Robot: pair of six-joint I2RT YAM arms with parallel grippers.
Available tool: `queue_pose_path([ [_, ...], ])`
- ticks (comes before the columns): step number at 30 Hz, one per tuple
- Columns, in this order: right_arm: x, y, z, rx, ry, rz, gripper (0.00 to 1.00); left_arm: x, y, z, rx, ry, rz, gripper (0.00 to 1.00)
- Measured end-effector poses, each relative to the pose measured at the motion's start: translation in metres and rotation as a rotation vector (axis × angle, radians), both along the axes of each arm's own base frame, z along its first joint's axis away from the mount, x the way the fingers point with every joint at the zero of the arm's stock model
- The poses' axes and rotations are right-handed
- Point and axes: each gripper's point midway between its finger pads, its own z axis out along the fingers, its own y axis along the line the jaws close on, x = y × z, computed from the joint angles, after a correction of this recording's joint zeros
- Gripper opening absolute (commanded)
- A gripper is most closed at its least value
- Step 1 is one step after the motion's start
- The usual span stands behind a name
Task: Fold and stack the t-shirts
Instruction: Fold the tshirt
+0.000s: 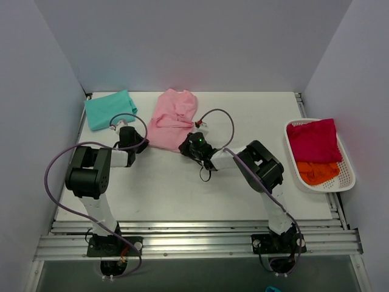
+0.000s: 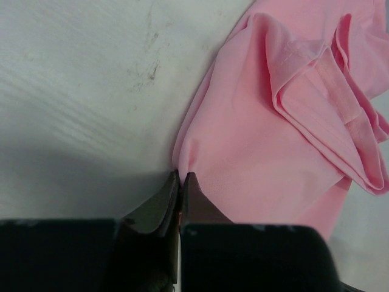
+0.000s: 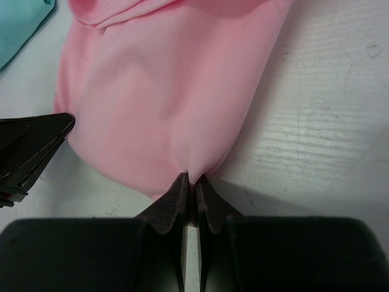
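A crumpled light pink t-shirt [image 1: 173, 115] lies at the back middle of the table. My left gripper [image 1: 146, 141] is shut on its near left edge; the left wrist view shows the pink t-shirt [image 2: 267, 146] pinched between the fingertips [image 2: 182, 176]. My right gripper [image 1: 183, 146] is shut on the near right edge; the right wrist view shows the pink t-shirt [image 3: 164, 91] pinched at the tips [image 3: 191, 178]. A folded teal t-shirt [image 1: 109, 109] lies at the back left. A crimson t-shirt [image 1: 314, 140] and an orange t-shirt [image 1: 318, 172] lie in the basket.
A white mesh basket [image 1: 348, 176] stands at the right edge of the table. Walls close in the table on the left, back and right. The left gripper's fingers [image 3: 30, 146] show at the left of the right wrist view. A corner of the teal t-shirt [image 3: 21, 24] shows there too.
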Motion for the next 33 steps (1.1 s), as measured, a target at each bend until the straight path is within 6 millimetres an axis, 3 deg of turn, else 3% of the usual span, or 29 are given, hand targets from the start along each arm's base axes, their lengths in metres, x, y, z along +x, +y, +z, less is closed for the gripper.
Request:
queue_pose_path([
  [5, -0.015, -0.021, 0.000, -0.067, 0.018, -0.021, 0.00, -0.037, -0.003, 0.009, 0.015, 0.040, -0.009, 0.02],
  [11, -0.065, -0.052, 0.014, -0.177, 0.035, -0.032, 0.00, -0.089, -0.027, 0.058, -0.001, -0.011, -0.067, 0.02],
  [14, -0.095, -0.059, 0.041, -0.204, 0.001, -0.028, 0.00, -0.119, -0.038, 0.089, -0.002, -0.058, -0.087, 0.02],
  [16, -0.114, -0.062, 0.069, -0.207, -0.041, -0.026, 0.00, -0.138, -0.041, 0.114, -0.007, -0.096, -0.096, 0.02],
  [21, -0.157, -0.062, 0.137, -0.152, -0.137, -0.013, 0.00, -0.178, -0.032, 0.162, -0.024, -0.183, -0.083, 0.02],
  [25, -0.176, -0.070, 0.164, -0.122, -0.166, -0.026, 0.00, -0.200, -0.027, 0.167, -0.031, -0.171, -0.093, 0.02],
  [33, -0.195, -0.076, 0.150, -0.180, -0.120, -0.004, 0.00, -0.224, -0.028, 0.156, -0.035, -0.091, -0.137, 0.02],
])
